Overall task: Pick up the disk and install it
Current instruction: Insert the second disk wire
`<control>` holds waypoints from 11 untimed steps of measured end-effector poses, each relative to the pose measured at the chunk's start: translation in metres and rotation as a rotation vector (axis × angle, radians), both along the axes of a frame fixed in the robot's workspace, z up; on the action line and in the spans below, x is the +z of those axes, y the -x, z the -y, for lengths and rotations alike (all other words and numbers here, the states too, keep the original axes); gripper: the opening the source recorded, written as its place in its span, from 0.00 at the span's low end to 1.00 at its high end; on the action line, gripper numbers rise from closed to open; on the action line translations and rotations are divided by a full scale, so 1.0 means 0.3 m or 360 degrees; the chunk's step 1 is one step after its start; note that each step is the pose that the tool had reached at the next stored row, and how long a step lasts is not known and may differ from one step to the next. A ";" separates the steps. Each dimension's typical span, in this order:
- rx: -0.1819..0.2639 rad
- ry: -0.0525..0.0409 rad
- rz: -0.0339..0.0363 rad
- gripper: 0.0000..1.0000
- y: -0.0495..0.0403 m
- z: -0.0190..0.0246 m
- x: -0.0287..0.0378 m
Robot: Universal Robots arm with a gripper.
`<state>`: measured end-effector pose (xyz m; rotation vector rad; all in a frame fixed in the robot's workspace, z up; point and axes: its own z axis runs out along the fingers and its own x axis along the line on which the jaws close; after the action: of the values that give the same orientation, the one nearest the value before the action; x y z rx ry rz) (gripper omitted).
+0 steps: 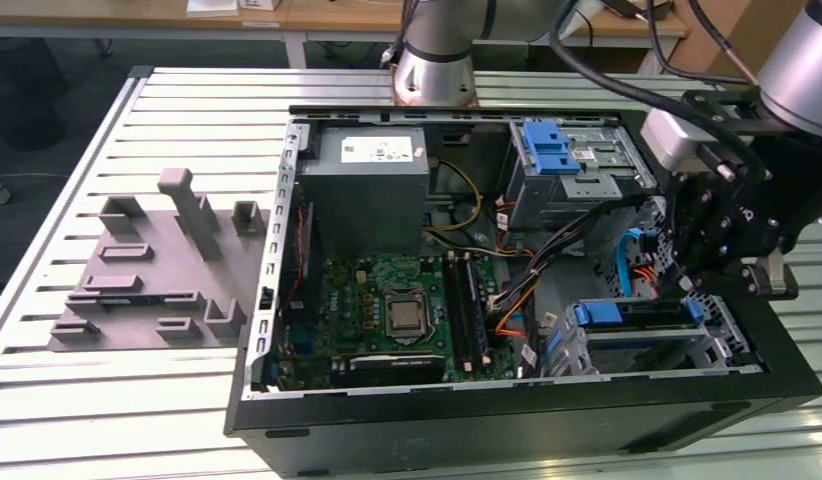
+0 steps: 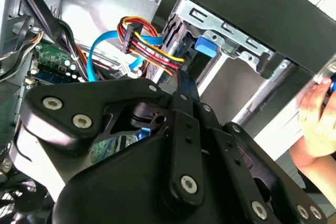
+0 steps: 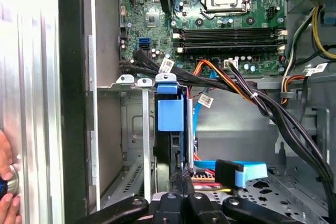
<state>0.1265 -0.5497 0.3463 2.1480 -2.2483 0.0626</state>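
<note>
The disk, with its blue carrier bracket, sits on edge in the metal drive cage at the case's near corner on the exterior view's right. In the first wrist view its blue tab stands in the cage slot, and the second wrist view shows the tab as well. My gripper hangs just above that cage. Its fingers are shut together, and their tips rest at the disk's end edge. In the second wrist view my gripper points into the slot beside the tab.
The open computer case holds a grey power-supply box, a motherboard, a second drive cage and loose cables. A blue cable plug lies near the fingers. A person's hand rests outside the case wall. A grey fixture stands on the table.
</note>
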 end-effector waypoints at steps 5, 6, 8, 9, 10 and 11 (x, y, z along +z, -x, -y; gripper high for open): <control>0.0000 0.0000 0.0000 0.11 0.002 0.000 0.037; 0.0000 0.0000 0.0000 0.11 0.005 0.000 0.037; 0.0000 0.0000 0.0002 0.11 0.017 0.000 0.038; 0.0000 0.0000 0.0003 0.11 0.026 0.000 0.038; 0.0000 0.0000 0.0004 0.11 0.036 0.000 0.038; 0.0000 0.0000 0.0006 0.11 0.046 0.000 0.038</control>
<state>0.1128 -0.5497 0.3577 2.1496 -2.2503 0.0664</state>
